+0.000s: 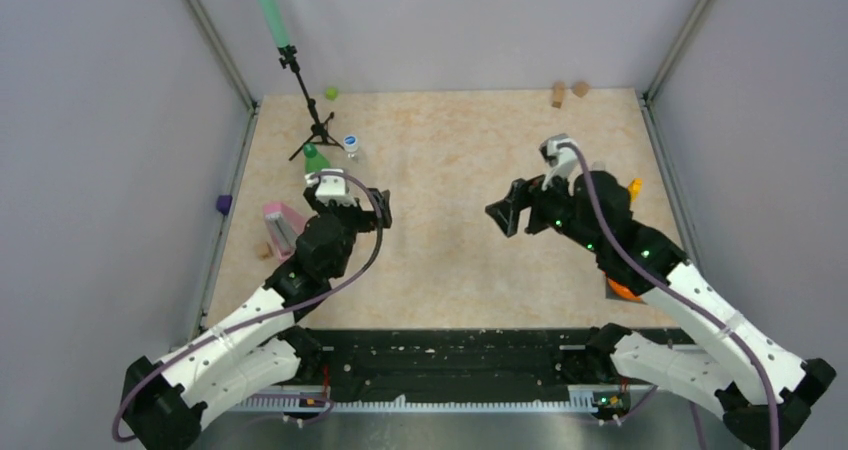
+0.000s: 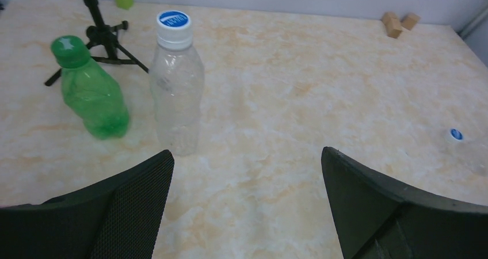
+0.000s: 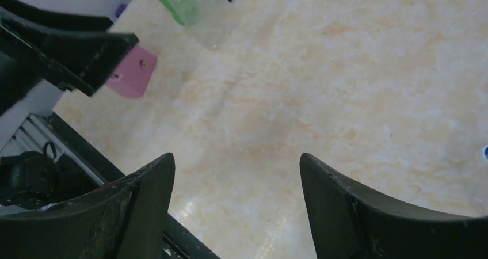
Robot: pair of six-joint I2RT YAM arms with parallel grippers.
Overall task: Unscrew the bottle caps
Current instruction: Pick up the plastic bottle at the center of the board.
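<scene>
A translucent green bottle [image 2: 92,95] with a dark green cap [image 2: 70,46] stands upright next to a clear bottle [image 2: 176,92] with a blue cap [image 2: 174,20]. Both show left of centre in the top view, the green bottle [image 1: 315,158] and the clear bottle [image 1: 353,148]. My left gripper [image 2: 247,161] is open and empty, just short of the clear bottle and to its right; it also shows in the top view [image 1: 372,206]. Another clear bottle with a blue cap [image 2: 456,134] lies on the table to the right. My right gripper [image 3: 237,164] is open and empty above bare table at mid-right [image 1: 508,216], pointing towards the left arm.
A black tripod [image 1: 310,120] stands just behind the bottles, with a lime-green lump [image 1: 330,94] beyond it. A pink block [image 1: 280,220] sits left of my left arm. Two wooden blocks [image 1: 568,92] lie at the back wall. An orange object [image 1: 622,290] is under my right arm.
</scene>
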